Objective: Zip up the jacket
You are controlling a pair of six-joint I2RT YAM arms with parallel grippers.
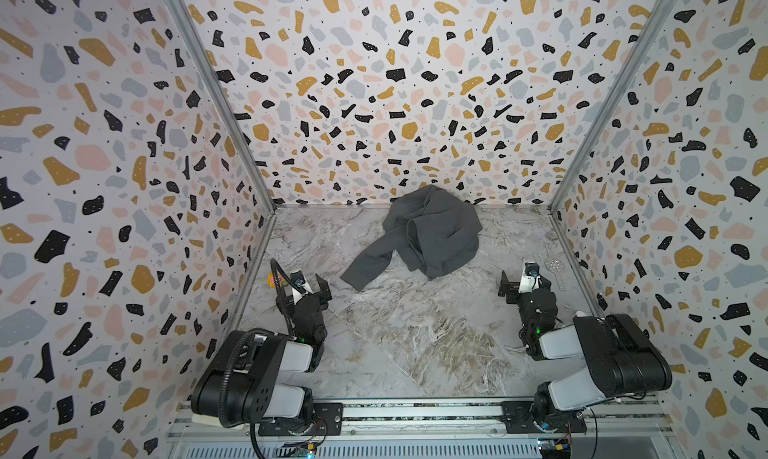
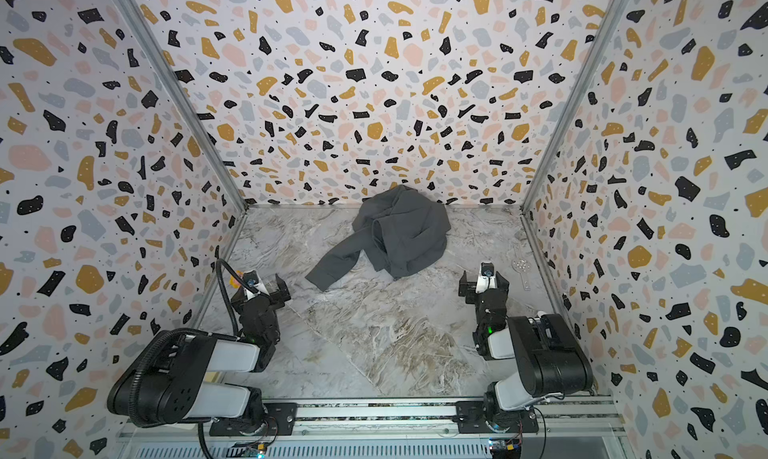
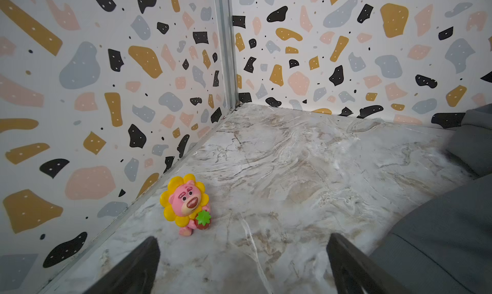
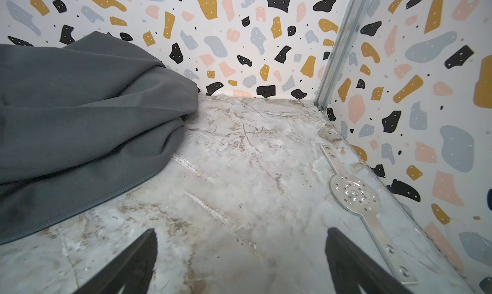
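So the jacket is a crumpled heap in the upper middle of the floor in both top views. It's bunched against the back wall, with one sleeve trailing toward the lower left. Both arms sit low in the frame, well apart from it. The left gripper is spread wide with nothing in it, and the right gripper is the same, empty over bare table.

What worries me is that I can't spot the zipper pull anywhere. The right wrist view shows one long edge that looks like zipper tape (could be just a hem seam, hard to say). The other half is presumably buried in the folds. My guess is a pinch from here grabs several layers instead of one front panel, and pulling then drags the whole lump instead of opening it out.

Other stuff: a little pink bear toy with yellow petals stands by the wall on the left of the top views, just beside the left gripper. A flat perforated metal plate lies along the wall on the right, near the right gripper. Neither touches the jacket, but a wide sweep of cloth could tip the toy or snag on the plate.
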